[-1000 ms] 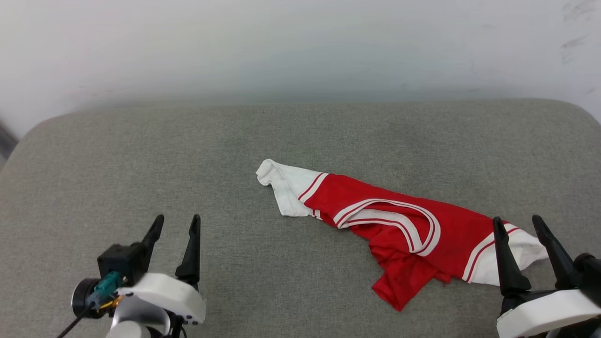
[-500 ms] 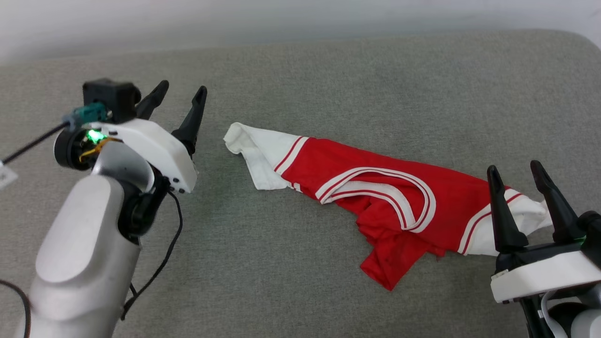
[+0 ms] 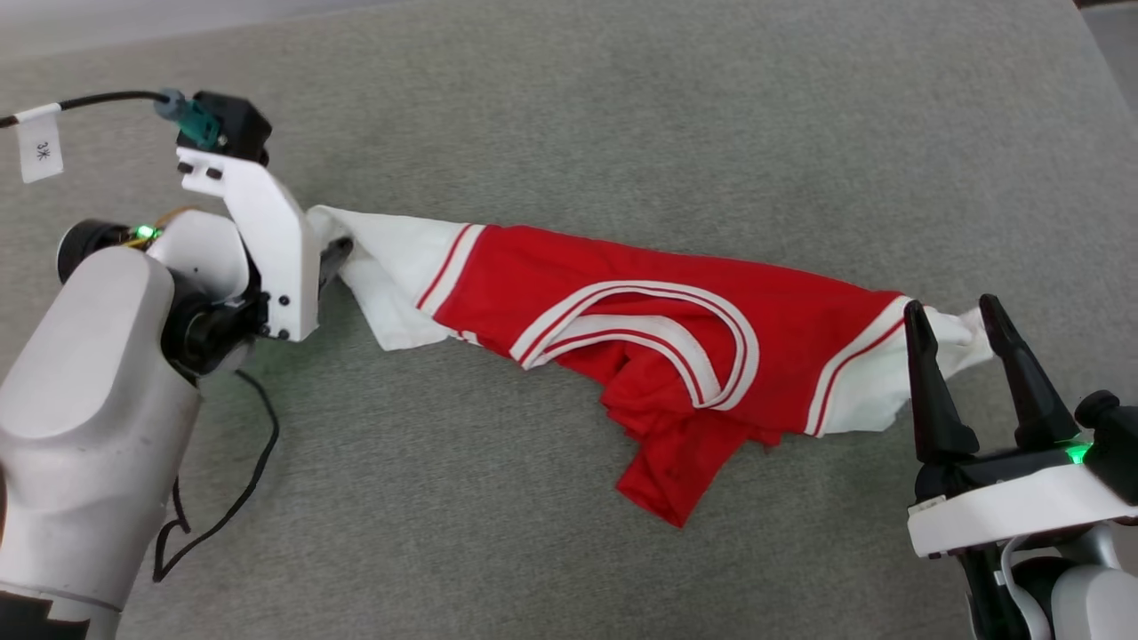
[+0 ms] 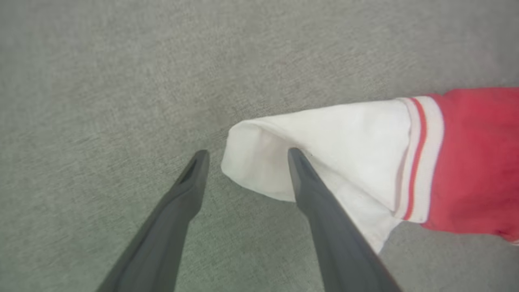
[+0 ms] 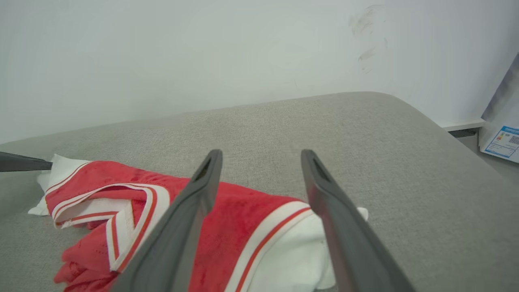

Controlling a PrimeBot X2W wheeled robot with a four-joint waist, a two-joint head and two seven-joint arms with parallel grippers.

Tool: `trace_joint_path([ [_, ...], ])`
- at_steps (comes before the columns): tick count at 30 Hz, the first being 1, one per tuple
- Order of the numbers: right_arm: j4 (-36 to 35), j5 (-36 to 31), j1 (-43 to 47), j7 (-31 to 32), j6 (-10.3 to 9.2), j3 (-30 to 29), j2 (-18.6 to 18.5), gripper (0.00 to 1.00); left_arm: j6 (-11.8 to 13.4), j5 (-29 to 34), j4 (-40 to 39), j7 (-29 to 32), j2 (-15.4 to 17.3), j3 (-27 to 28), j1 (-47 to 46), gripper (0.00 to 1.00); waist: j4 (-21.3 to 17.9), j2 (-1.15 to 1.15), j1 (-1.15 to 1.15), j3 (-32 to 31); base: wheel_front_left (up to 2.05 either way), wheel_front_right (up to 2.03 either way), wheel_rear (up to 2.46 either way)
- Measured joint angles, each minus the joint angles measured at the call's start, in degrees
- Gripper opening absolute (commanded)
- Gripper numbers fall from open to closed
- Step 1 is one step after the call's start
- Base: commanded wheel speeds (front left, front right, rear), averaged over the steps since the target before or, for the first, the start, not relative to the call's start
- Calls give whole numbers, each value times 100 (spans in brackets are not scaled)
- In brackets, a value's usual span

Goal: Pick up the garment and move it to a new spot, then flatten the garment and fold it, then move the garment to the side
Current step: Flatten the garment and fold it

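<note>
The garment, a red jersey with white sleeve ends and striped trim, lies crumpled in a long band across the grey cushion. My left gripper sits at its left white sleeve end, mostly hidden behind its white housing. In the left wrist view the left gripper is open, with the sleeve tip between the fingers and one finger over the cloth. My right gripper stands open astride the right white sleeve end. The right wrist view shows the right gripper above the garment.
A black cable trails beside the left arm, and another with a white tag runs off the left edge. The white wall rises behind the cushion. A box with a label stands past the cushion's rounded right end.
The head camera has tilted down. My left arm has reached forward and turned to the left sleeve end. The right gripper has closed in on the right sleeve end. Both stay open.
</note>
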Motion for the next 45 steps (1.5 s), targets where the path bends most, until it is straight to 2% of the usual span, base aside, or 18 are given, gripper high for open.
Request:
trace_joint_path([
  [5,197,178,-27,-138,0,22,0,100,0,-223,316,460,156,-322,-91,100,-207,0,0,122,0,0,0],
  [8,287,249,-29,-199,0,38,0,100,2,-408,423,524,158,-425,-123,100,-270,0,-1,150,0,0,0],
  [9,313,280,-35,-203,0,38,0,100,5,-443,460,499,159,-456,-124,50,-282,0,-1,153,0,0,0],
  [10,338,297,-49,-210,0,40,0,100,8,-447,482,494,160,-521,-128,18,-290,0,-1,151,0,0,0],
  [11,352,302,-65,-223,0,36,0,100,9,-500,510,436,153,-545,-127,0,-293,0,-1,146,0,0,0],
  [16,409,304,-78,-208,0,-64,1,100,0,-420,621,-235,100,-749,-13,0,-254,0,0,21,0,0,0],
  [21,437,307,-55,-87,0,-288,1,100,129,-367,710,-1292,-47,-553,169,0,-109,0,0,-198,0,0,0],
  [29,779,666,153,825,0,-975,4,100,475,-407,201,-2407,-130,-219,648,0,223,0,-1,-630,0,0,0],
  [33,1062,872,147,1602,-1,-1351,-198,100,595,-386,-241,-2597,-103,-192,891,0,405,0,-1,-775,0,0,0],
  [38,1399,1082,-124,2592,-1,-1328,-598,100,700,-383,-728,-2632,-89,-212,1072,0,632,0,-1,-814,0,0,0],
  [45,1775,1223,-931,3142,-1,-1109,-957,100,843,-337,-1244,-2577,-67,-248,1100,0,813,0,-1,-540,0,0,0],
])
